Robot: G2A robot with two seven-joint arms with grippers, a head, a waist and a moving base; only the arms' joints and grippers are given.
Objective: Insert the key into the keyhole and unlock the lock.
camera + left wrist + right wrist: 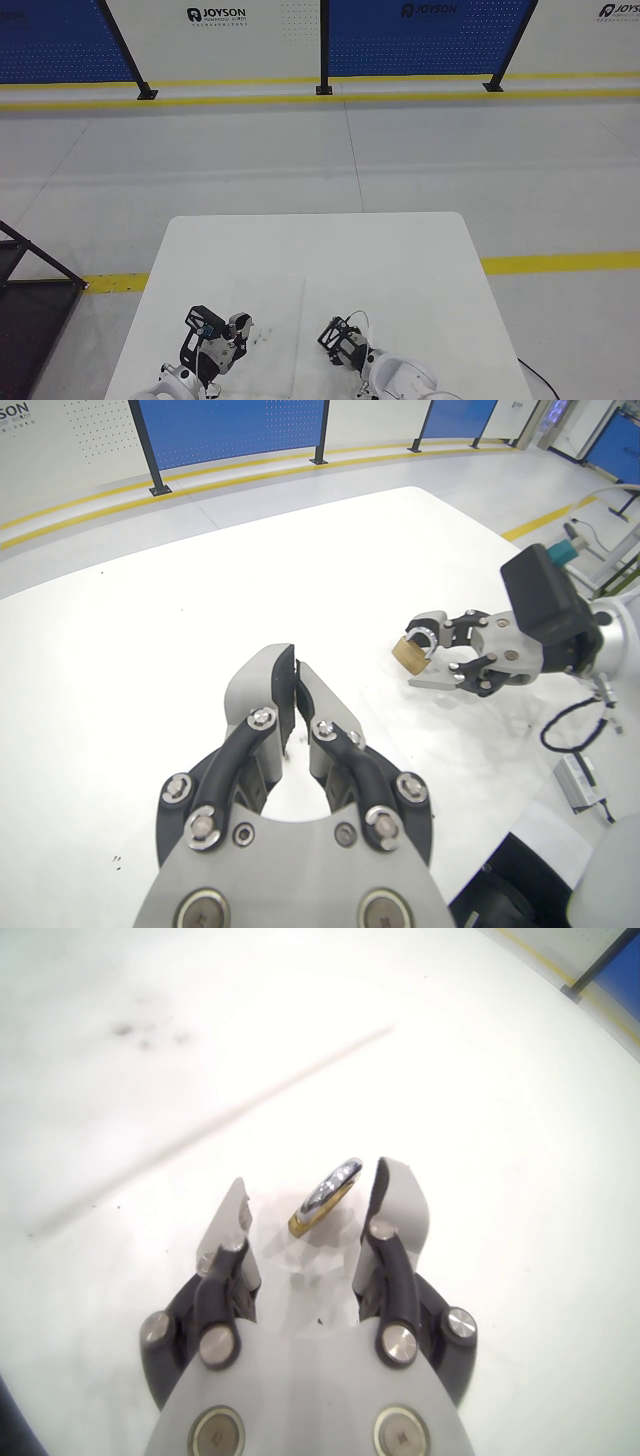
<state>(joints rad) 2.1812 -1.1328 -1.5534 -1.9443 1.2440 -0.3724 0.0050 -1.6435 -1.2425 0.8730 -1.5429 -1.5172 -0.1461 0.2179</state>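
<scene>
The left wrist view shows the padlock (411,655) side-on between the right gripper (421,651)'s parted fingers (427,620); the left gripper (296,665)'s fingers are together.

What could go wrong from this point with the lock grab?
The padlock lies loose on the table between the fingers of the open right claw; closing may push or twist it instead of clamping it. A skewed grip could leave it badly angled for the shut left claw.
</scene>
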